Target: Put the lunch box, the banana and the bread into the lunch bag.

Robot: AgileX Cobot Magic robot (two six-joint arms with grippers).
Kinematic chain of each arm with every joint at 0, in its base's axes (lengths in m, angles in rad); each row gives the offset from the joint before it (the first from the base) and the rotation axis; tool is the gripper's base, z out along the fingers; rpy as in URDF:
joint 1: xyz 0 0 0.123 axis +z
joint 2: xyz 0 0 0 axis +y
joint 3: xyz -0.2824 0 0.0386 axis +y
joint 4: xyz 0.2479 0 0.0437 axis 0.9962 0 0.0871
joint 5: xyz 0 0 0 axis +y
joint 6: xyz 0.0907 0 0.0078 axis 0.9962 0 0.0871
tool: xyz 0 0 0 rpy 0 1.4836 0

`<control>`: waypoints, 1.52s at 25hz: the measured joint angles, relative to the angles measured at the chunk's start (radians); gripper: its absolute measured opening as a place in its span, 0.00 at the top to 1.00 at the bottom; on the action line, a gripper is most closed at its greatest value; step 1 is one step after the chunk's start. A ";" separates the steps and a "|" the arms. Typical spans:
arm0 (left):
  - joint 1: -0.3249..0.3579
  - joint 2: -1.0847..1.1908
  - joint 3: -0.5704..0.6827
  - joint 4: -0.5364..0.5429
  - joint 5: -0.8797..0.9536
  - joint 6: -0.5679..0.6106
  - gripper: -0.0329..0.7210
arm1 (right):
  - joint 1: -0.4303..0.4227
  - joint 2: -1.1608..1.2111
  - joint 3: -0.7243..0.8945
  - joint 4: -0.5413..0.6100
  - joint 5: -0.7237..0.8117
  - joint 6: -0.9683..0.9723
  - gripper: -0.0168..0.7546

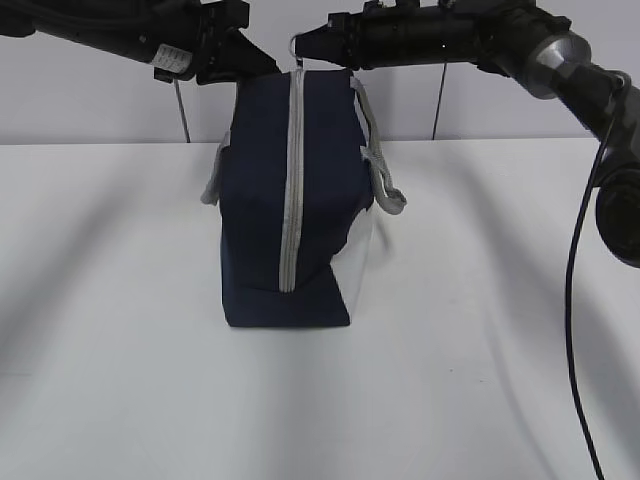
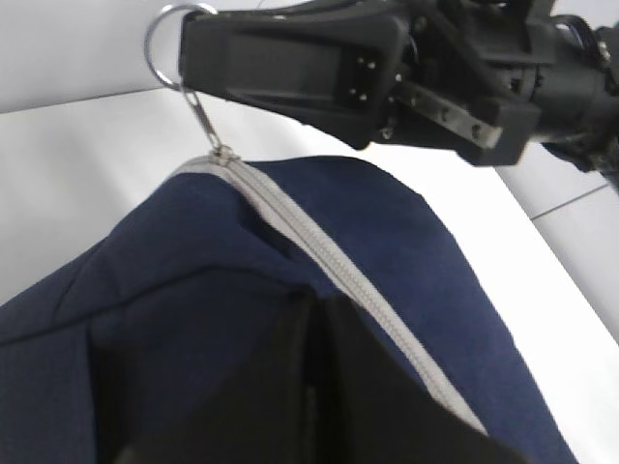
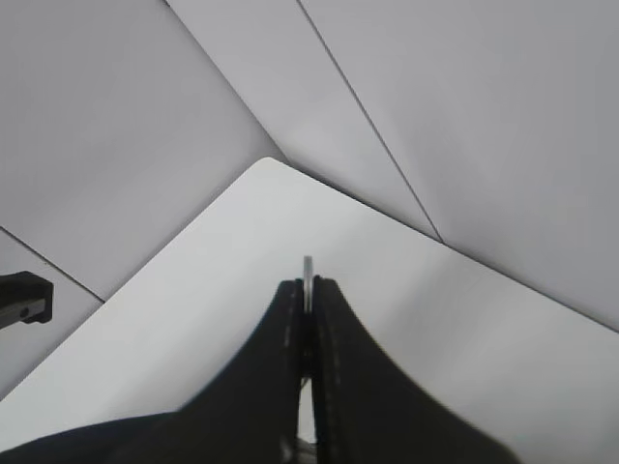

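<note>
The navy lunch bag stands upright mid-table, its grey zipper shut along the top and the near end. My right gripper is shut on the zipper's ring pull at the bag's far top end; the ring's edge shows between its fingers in the right wrist view. My left gripper is shut on the bag's fabric at its top left; its fingers pinch the cloth beside the zipper. The lunch box, banana and bread are out of view.
The white table stretches around the bag, with a grey wall behind. Grey handles hang on both sides of the bag. A black cable hangs from the right arm at the right.
</note>
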 joint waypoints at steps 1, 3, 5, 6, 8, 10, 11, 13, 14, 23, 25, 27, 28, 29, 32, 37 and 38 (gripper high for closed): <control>0.000 -0.005 0.000 0.002 0.010 0.012 0.94 | 0.000 0.000 0.000 0.000 0.000 0.000 1.00; 0.000 -0.015 0.000 0.010 0.031 0.032 0.94 | 0.000 0.000 0.000 0.000 0.000 0.003 1.00; 0.000 -0.024 0.001 0.015 0.044 0.045 0.94 | 0.000 0.000 0.000 0.000 0.002 0.013 1.00; 0.000 -0.028 0.002 0.016 0.049 0.051 0.94 | 0.000 0.000 0.000 0.000 0.002 0.015 1.00; 0.000 -0.032 0.002 0.016 0.062 0.066 0.94 | 0.000 0.004 0.000 0.000 0.002 0.024 1.00; 0.000 -0.032 0.002 0.016 0.075 0.080 0.94 | -0.002 0.011 0.000 0.000 0.004 0.041 1.00; 0.000 -0.032 0.002 0.016 0.081 0.087 0.94 | -0.004 0.018 0.000 0.000 0.004 0.045 1.00; 0.000 -0.032 0.002 0.016 0.096 0.100 0.94 | -0.004 0.030 0.000 0.000 0.007 0.052 1.00; 0.000 -0.032 0.002 0.016 0.105 0.108 0.94 | -0.004 0.036 0.000 0.000 0.009 0.052 1.00; 0.000 -0.032 0.002 0.014 0.128 0.131 0.94 | -0.006 0.043 0.000 0.004 0.023 0.056 1.00; 0.000 -0.032 0.002 0.014 0.133 0.131 0.94 | -0.006 0.047 0.000 0.006 0.023 0.056 1.00; 0.000 -0.032 0.002 0.014 0.133 0.134 0.94 | -0.006 0.060 -0.002 0.011 0.024 0.056 1.00; 0.000 -0.032 0.002 0.014 0.134 0.136 0.94 | -0.006 0.067 -0.002 0.010 0.026 0.056 1.00; 0.000 -0.032 0.002 0.014 0.135 0.139 0.94 | -0.006 0.076 -0.002 0.013 0.026 0.056 1.00; 0.000 -0.032 0.002 0.015 0.135 0.146 0.94 | -0.006 0.092 -0.004 0.021 0.032 0.058 1.00; 0.002 -0.032 0.002 0.020 0.133 0.154 0.94 | -0.006 0.111 -0.007 0.039 0.032 0.064 1.00; 0.003 -0.032 0.002 0.021 0.133 0.155 0.94 | -0.006 0.112 -0.007 0.039 0.032 0.064 1.00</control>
